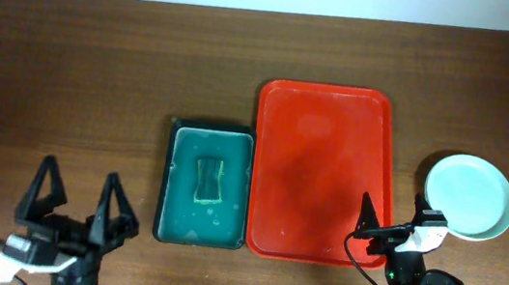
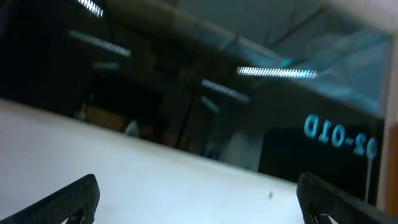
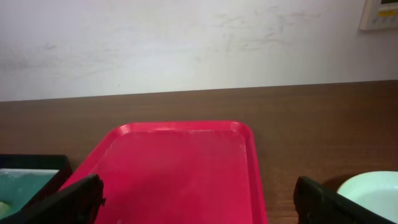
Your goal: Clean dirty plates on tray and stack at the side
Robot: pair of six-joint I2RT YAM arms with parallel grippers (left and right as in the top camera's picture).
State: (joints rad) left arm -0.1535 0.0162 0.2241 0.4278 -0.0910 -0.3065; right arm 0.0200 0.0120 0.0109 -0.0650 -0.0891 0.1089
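Black fingers (image 3: 74,202) of the right gripper (image 3: 199,186) fill the bottom corners of the right wrist view. They are spread wide and grasp nothing. Beyond them the red tray (image 3: 180,155) lies flat on the brown wooden table (image 3: 311,112), its long side running away toward a white wall (image 3: 186,43). The far part of its red floor shows, with faint pale streaks near the far rim.

Just right of the tray, off it and on the table, sits a pale mint plate (image 3: 373,190), its near-left edge partly hidden behind the right finger. From overhead the plate looks plain and evenly coloured. Whether others lie beneath it I cannot tell. In that view the right gripper stands at the table's near edge, with one finger over the tray's near right corner and the other at the plate's left edge. Whether that finger touches the plate cannot be told.

Just beside the tray on its left, a black-rimmed tray has a teal floor, and a sponge (image 1: 207,180) lies in the middle of it.

Well apart, at the near left of the table, the left gripper (image 1: 78,201) is released, its fingers splayed over the wood and holding nothing. Its own wrist view is blurred and tilted upward. It shows a white wall, dim glass, strip lights and the two fingertips wide apart in the bottom corners.
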